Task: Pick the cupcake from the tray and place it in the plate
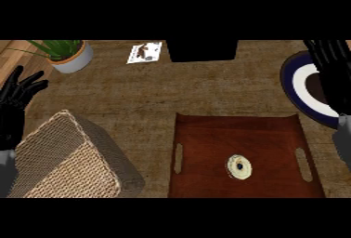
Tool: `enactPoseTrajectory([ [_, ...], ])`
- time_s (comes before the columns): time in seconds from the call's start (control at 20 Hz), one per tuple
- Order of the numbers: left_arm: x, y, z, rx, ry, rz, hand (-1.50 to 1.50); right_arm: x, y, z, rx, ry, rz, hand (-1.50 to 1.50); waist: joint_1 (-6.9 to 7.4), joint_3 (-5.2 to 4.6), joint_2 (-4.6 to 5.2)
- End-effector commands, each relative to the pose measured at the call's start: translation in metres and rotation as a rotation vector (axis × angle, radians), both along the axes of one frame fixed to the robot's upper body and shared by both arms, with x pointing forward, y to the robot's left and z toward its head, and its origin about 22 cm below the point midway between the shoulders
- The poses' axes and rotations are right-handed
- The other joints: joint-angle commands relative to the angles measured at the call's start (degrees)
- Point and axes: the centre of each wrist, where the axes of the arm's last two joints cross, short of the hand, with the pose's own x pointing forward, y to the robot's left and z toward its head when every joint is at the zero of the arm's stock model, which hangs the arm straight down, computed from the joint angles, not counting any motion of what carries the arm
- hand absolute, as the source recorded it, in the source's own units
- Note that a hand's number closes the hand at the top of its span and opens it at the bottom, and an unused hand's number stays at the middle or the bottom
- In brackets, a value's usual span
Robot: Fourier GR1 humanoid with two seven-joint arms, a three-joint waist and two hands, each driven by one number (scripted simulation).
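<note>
In the head view, the cupcake point(239, 166) sits on the tray point(205, 139), a little toward the tray's near edge and roughly midway between its two handle slots. Nothing is touching it. The tray lies at the near side of the counter point(171, 88), right of centre.

The plate point(288, 86) lies at the counter's right edge, beyond the tray's far right corner and partly cut off by the view. The right hand point(332, 65) hangs over the plate's right part, fingers straight and together, pointing to the far edge and holding nothing. The left hand point(17, 93) rests at the left edge, fingers spread and empty, above a wicker basket point(68, 158) in the near left corner. A potted plant point(68, 53) stands in the far left corner.

The pick seems not yet begun. The cupcake is small and low, so straight fingers arriving from the side could push it across the tray instead of closing round it. The plate is half out of view, so a release judged badly may land the cupcake on the rim or on the counter.
</note>
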Motion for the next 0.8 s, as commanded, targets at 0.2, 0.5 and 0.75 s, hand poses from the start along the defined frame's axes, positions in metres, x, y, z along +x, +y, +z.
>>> enactPoseTrajectory([
  [0.2,-0.003,-0.031,-0.023,0.014,0.182,-0.113,0.00,-0.012,0.044,-0.049,0.081,0.085,0.544,1.50,-0.53,-6.30,4.03],
  [0.5,-0.001,-0.048,-0.032,-0.059,0.304,-0.160,0.00,-0.034,0.005,-0.110,0.004,-0.042,0.310,-1.50,-2.79,-6.32,4.13],
  [0.75,0.002,-0.061,-0.028,-0.066,0.325,-0.192,0.00,-0.048,-0.004,-0.144,-0.184,-0.019,0.577,-1.50,-1.39,-6.53,3.70],
])
